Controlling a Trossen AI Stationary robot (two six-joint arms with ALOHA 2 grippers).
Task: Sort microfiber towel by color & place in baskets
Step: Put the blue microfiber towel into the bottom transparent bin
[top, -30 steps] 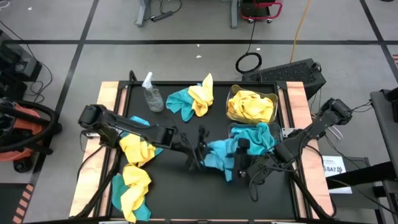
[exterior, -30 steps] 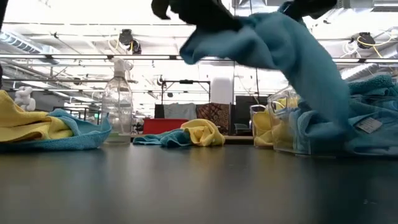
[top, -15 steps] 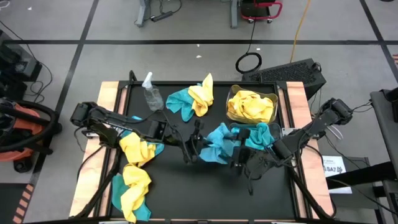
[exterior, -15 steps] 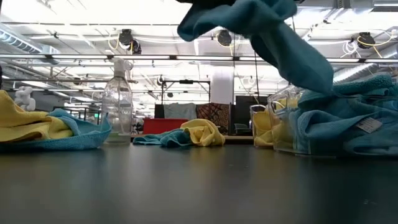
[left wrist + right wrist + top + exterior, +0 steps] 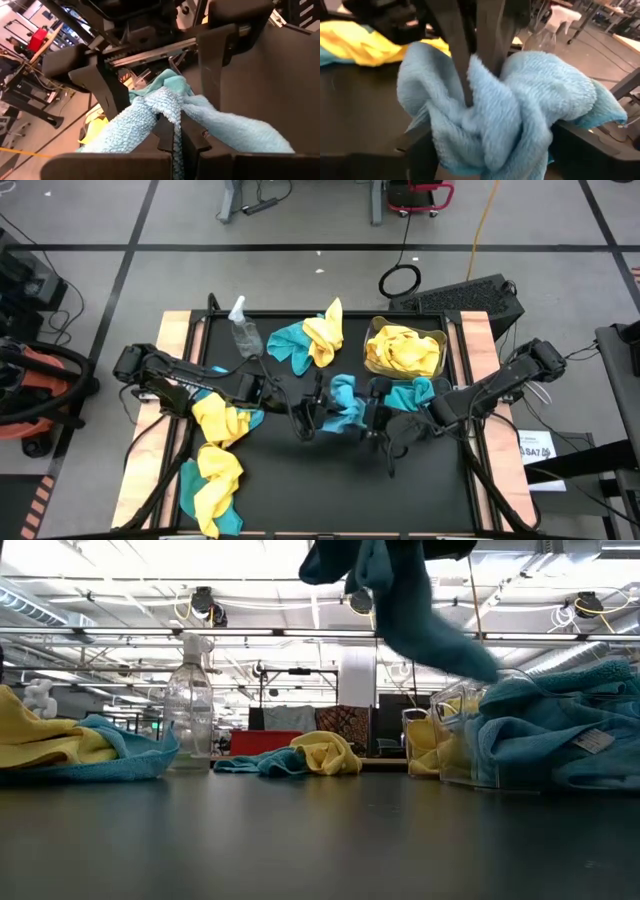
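Left claw [image 5: 318,412] was pinched tight on the teal towel [image 5: 345,402], holding it up off the table's middle so it hung free. Right claw [image 5: 372,412], mine too, stood spread wide just beside that cloth, its fingers [image 5: 580,150] either side of the bunch, gripping nothing; I judged a handover was under way. Teal bin [image 5: 440,396] waited at right, part full, with the yellow bin [image 5: 441,338] beyond it. More towels [image 5: 218,465] lay at near left, unsorted.
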